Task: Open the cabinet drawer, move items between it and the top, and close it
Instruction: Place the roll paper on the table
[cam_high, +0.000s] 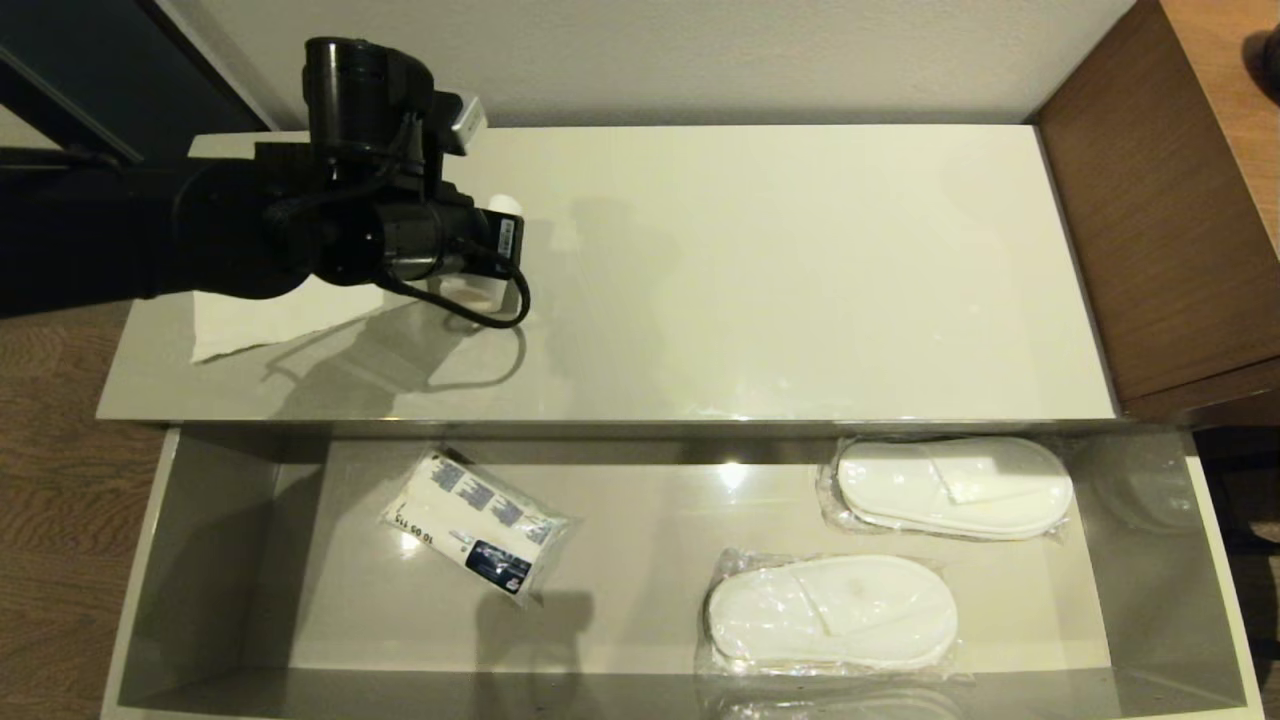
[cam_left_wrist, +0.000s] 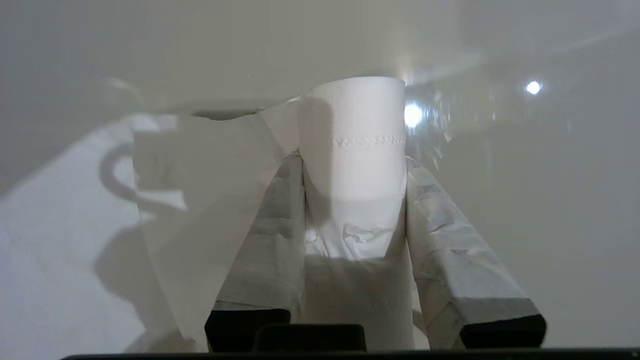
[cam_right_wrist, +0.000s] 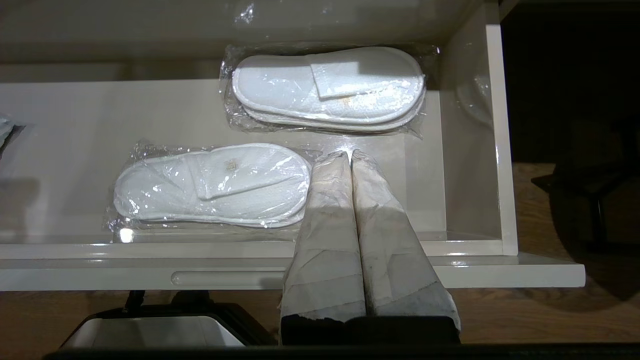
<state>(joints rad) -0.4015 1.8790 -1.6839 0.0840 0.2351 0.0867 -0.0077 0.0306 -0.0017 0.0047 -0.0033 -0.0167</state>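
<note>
Beige top, roll between left pincer fingers

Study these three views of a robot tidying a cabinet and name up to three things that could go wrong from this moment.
1. The left end effector grips the toilet-paper roll, which looks squeezed; it may crush or slip.
2. The roll's loose tail trails across the top; it could drag or tear when lifted.
3. The drawer already holds two slipper packs and a printed packet; the roll may land on one.
</note>
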